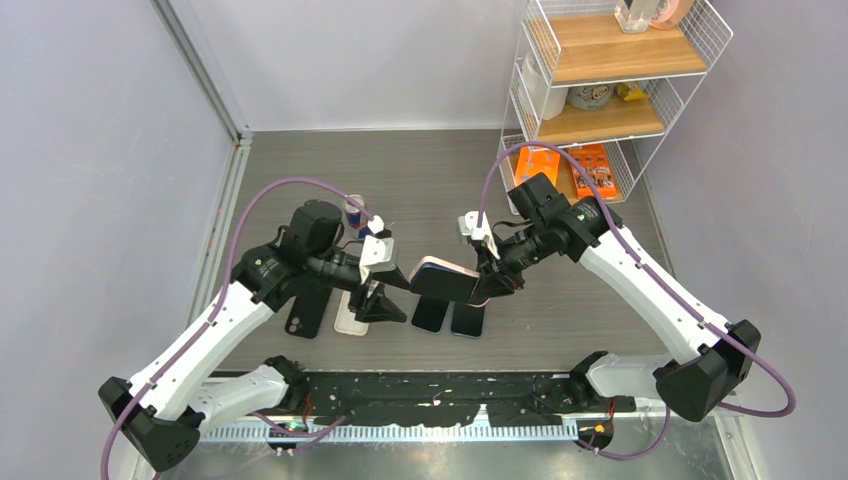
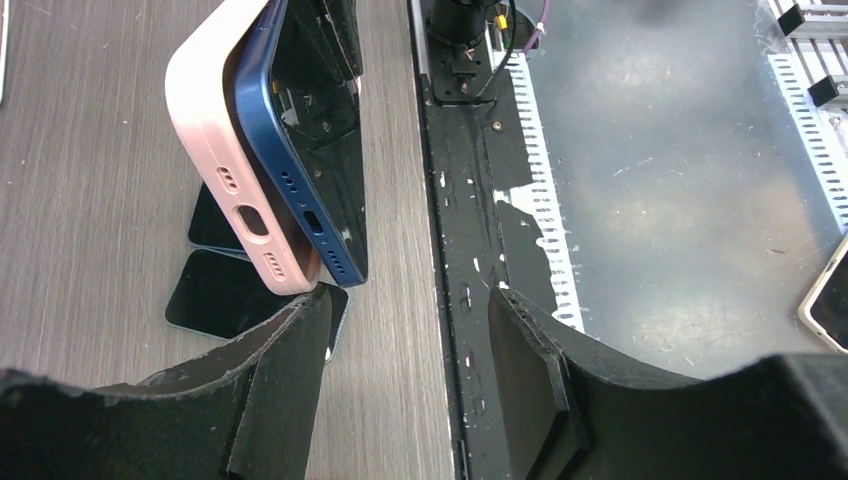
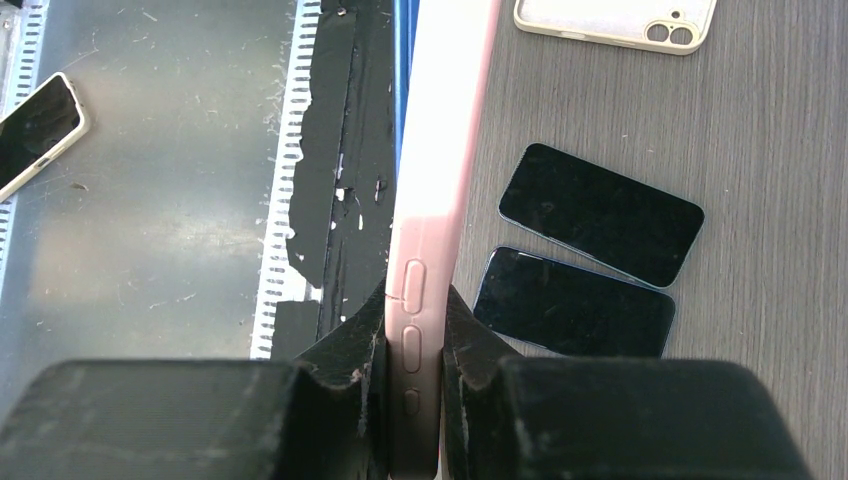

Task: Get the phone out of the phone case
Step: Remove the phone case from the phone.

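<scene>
Grey wood-grain table (image 1: 420, 170), wire shelf (image 1: 610, 80) at the far right corner. You have the pink phone case (image 2: 215, 120) held edge-up over the middle of the table, between the two arms. The right gripper (image 3: 415, 320) is clamped on the case's long side at the button strip, one finger on each face. The left wrist view shows the blue phone (image 2: 300, 150) partly out. At the port end its frame stands clear of the pink shell with a wedge-shaped gap between them, while further up it sits in the case. The left gripper (image 2: 405, 330) has its jaws apart and holds nothing. One fingertip (image 2: 300, 330) sits just beside the phone's lower corner, and contact cannot be told. Flat on the table beneath lie two bare dark phones (image 3: 600, 213), and an empty pale case (image 3: 615, 22) lies further left. Judgement: the task is roughly midway. One end is freed, and the rest of the phone is yet to be peeled out and separated. Your likely next move is for the left jaws to close on the exposed blue edge and draw it away.
</scene>
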{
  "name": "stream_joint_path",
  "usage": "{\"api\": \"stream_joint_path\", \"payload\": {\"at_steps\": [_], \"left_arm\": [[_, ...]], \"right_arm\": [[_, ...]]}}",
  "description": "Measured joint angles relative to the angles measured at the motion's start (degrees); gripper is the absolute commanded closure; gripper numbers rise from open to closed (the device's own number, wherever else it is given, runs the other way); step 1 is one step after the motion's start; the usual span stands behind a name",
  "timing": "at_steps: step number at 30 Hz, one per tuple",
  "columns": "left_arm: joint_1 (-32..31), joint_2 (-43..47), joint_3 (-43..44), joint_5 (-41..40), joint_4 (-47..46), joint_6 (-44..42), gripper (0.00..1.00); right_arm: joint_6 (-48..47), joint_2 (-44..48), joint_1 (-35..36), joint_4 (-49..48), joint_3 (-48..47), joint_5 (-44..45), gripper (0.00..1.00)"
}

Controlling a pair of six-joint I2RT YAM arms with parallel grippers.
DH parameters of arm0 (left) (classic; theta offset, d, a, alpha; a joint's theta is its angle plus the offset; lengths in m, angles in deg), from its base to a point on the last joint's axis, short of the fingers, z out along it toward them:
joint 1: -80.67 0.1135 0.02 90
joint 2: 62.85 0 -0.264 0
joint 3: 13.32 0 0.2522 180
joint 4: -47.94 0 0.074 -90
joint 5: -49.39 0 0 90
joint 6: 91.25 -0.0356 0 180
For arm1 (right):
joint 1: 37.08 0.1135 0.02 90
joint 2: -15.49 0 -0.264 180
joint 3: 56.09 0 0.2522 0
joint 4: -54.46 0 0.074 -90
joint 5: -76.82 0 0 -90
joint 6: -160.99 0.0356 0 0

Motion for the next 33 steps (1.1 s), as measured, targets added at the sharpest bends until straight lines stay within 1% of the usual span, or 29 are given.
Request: {"api": "stream_joint_path", "payload": {"at_steps": [15,21,26,33], "left_arm": [[0.28,0.0,0.0,1.7,0.11,0.09,0.38],[0.37,0.0,0.0,1.66,-0.26,1.49,0.38],[0.39,-0.37,-0.07,1.27,-2.16,3.56,0.39],[0.44,-1.14,-1.99,0.72,-7.28,7.69,0.41]], "right_arm": [[1.03,0.02,0.0,-0.98,0.44,0.11,0.95],[1.51,0.02,0.0,-1.77,0.72,0.2,0.95],[1.86,0.02,-0.31,-1.81,0.72,0.17,0.95],[2.16,0.02,-1.03,-1.7,1.05,1.18,0.95]]}}
